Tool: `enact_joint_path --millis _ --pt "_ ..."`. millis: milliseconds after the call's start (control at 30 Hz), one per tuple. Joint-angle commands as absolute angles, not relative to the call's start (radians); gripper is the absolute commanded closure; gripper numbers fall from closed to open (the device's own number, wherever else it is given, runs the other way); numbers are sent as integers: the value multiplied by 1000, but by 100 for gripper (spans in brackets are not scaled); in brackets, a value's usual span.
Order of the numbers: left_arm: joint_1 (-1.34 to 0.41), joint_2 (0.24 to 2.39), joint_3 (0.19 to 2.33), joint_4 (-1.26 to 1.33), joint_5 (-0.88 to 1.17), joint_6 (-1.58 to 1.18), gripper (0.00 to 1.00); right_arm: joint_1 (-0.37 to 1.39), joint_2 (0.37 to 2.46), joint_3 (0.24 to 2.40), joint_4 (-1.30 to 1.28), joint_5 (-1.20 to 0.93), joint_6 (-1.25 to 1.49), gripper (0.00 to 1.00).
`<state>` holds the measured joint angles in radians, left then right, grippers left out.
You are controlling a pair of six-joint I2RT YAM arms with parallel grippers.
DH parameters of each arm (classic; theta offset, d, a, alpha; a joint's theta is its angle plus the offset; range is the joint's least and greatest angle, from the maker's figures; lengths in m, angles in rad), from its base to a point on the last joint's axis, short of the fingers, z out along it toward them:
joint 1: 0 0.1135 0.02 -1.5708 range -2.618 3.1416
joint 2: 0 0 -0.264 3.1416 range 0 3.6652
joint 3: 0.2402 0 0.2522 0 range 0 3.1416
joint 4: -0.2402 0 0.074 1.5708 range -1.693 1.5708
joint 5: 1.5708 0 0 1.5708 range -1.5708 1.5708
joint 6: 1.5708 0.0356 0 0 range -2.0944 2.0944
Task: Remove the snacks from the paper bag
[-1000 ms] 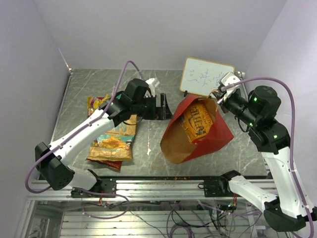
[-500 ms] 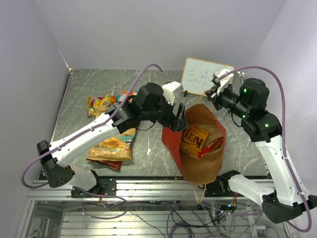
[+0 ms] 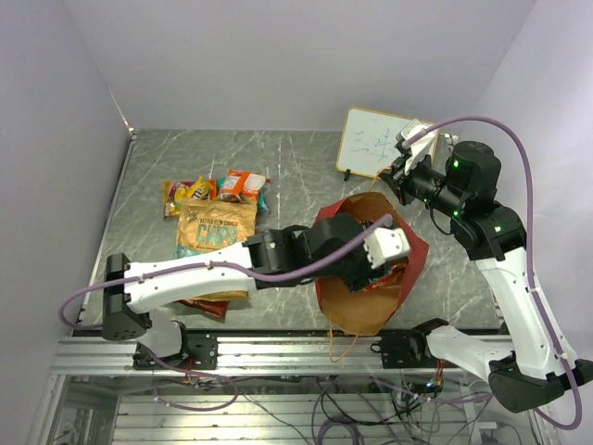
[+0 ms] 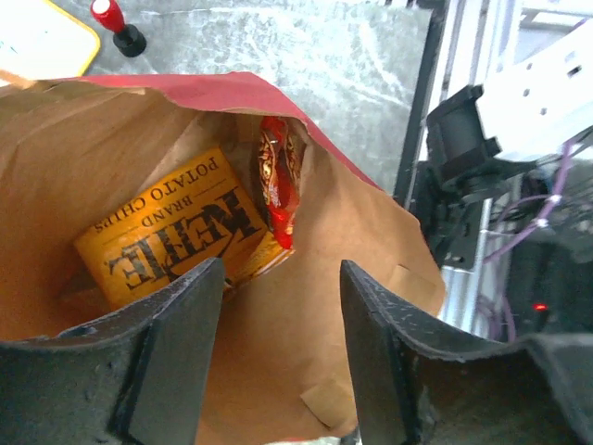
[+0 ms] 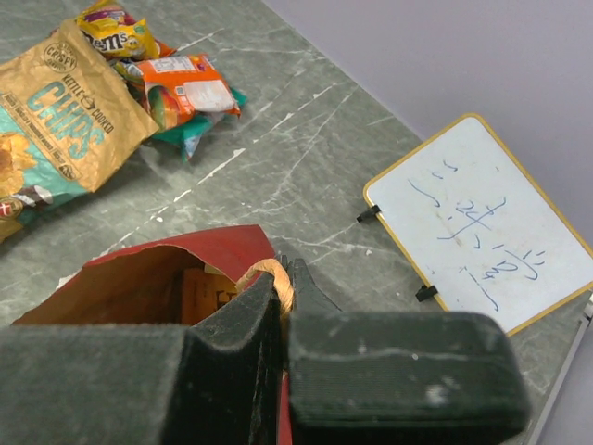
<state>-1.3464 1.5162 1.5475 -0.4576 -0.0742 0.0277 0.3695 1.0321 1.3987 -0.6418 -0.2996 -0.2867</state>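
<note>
The paper bag [image 3: 358, 313] stands open at the front middle, red outside, brown inside. My right gripper [image 3: 401, 181] is shut on its cord handle [image 5: 270, 275] at the bag's far rim [image 5: 218, 247]. My left gripper [image 3: 378, 269] is open over the bag's mouth, its jaws empty [image 4: 283, 278]. Inside the bag [image 4: 83, 148] lie an orange Kettle chip bag [image 4: 176, 239] and a red packet [image 4: 278, 181]. On the table to the left lie a tan-brown chip bag [image 3: 215, 227], a yellow-orange pack [image 3: 189, 193] and an orange-teal pack [image 3: 244, 184].
A small whiteboard [image 3: 375, 142] stands at the back right, beyond the bag, with a red-capped black marker [image 4: 116, 23] near it. Another snack bag [image 3: 211, 303] lies partly under the left arm. The table's front rail runs just below the bag.
My left arm swung from left of the bag to over its mouth, uncovering the tan chip bag. The bag went from lying tilted to hanging upright and shifted toward the front.
</note>
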Motion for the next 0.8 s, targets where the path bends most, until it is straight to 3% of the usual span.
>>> enact_joint_path --millis 0,267,333,433,767 --pt "-1371 1554 1534 -373 -186 189 39 370 1028 1435 -619 -319 -279 100" --pt "-1371 1566 1374 -249 -215 182 49 370 1031 1442 -627 -317 -285 100" --pt "-1369 1578 1341 -233 -239 184 47 370 1031 1445 -630 -319 -286 100" --pt "-1367 1616 1336 -240 -251 202 30 370 1033 1452 -638 -320 -293 100" --pt "-1298 1730 1327 -192 -214 245 27 370 1043 1465 -639 -327 -299 100"
